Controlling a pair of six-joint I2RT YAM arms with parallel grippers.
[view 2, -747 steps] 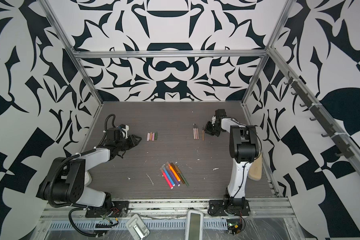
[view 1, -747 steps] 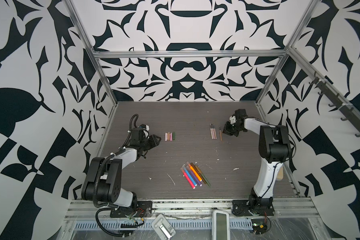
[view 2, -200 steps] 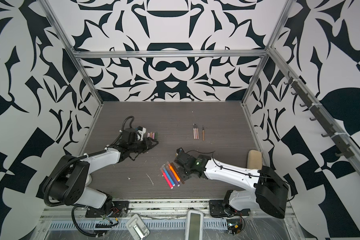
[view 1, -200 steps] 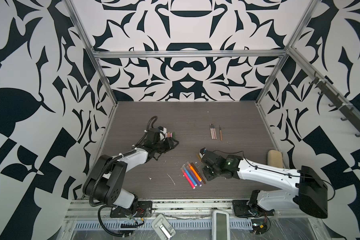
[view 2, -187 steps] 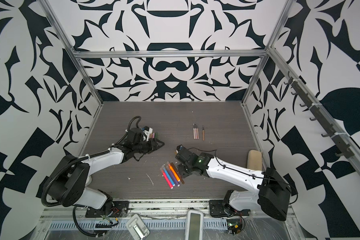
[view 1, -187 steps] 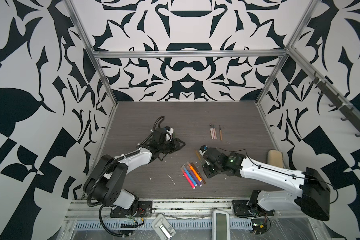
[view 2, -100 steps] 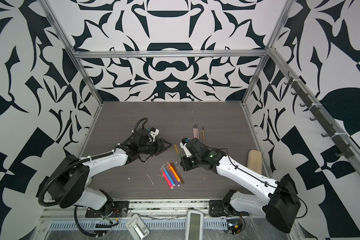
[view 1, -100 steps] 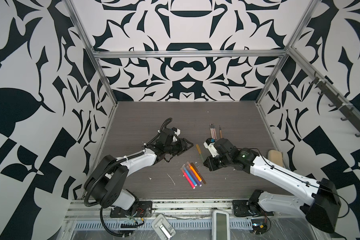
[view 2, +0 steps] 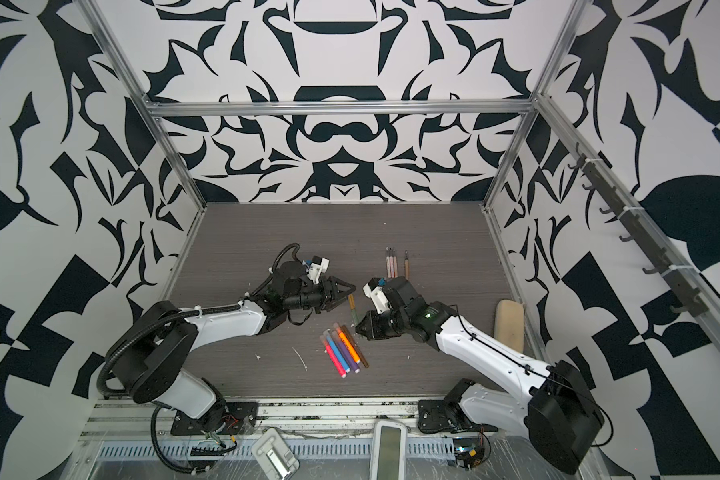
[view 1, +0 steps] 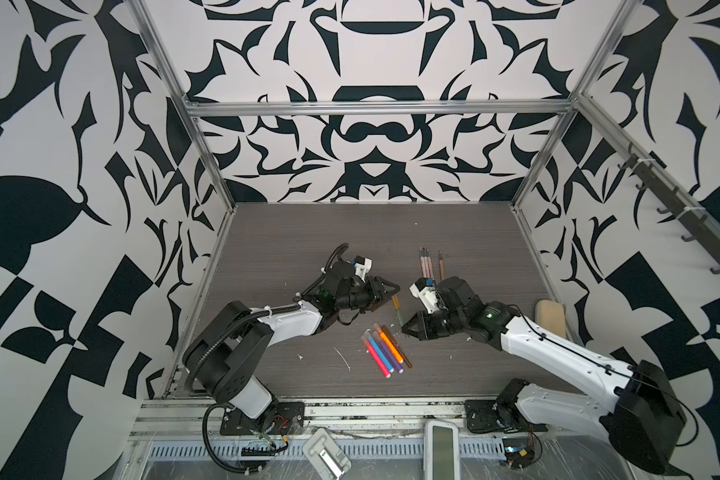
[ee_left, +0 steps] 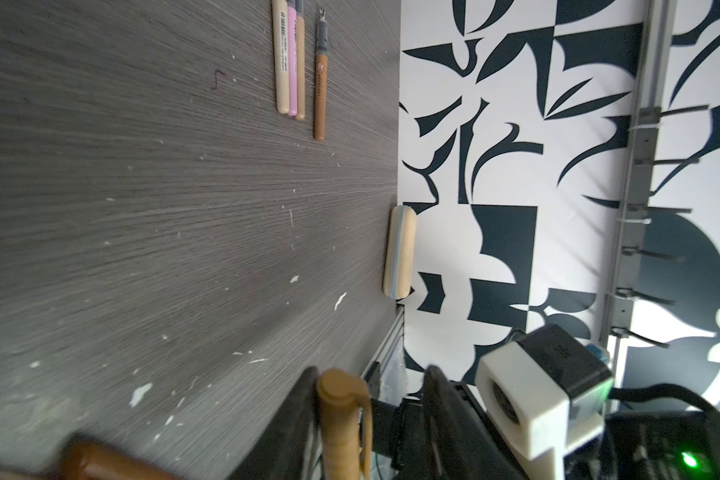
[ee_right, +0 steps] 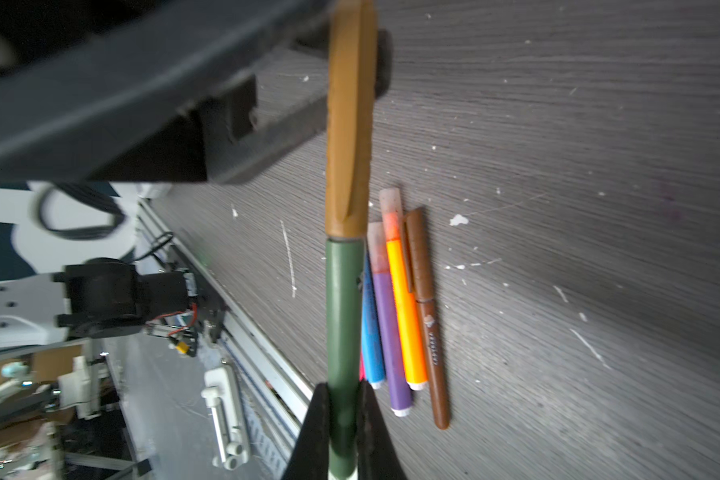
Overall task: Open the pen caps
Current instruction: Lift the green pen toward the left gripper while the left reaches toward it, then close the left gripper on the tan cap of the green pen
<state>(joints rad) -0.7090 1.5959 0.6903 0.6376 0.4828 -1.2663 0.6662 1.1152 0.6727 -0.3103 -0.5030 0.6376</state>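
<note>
A thin pen with a dark green barrel (ee_right: 341,311) and a tan pen cap (ee_right: 348,124) hangs above the table's middle. My right gripper (ee_right: 344,395) is shut on the barrel's lower end. In both top views this gripper (view 1: 406,328) (view 2: 360,328) points left. My left gripper (view 1: 393,286) (view 2: 350,288) reaches in from the left, its jaws either side of the cap (view 1: 395,301). In the left wrist view the cap (ee_left: 341,415) rests against one finger, and a gap shows to the other finger of the left gripper (ee_left: 371,378).
Several capped pens (view 1: 385,349) (ee_right: 404,311), pink, blue, purple, orange and brown, lie side by side near the front. Uncapped thin pens (view 1: 429,264) (ee_left: 289,62) lie further back. A beige block (view 1: 551,316) (ee_left: 400,249) sits against the right wall.
My right gripper has lifted the green pen from the front group and carried it back toward the middle. My left gripper has moved right to meet it, and its jaws are still open around the cap.
</note>
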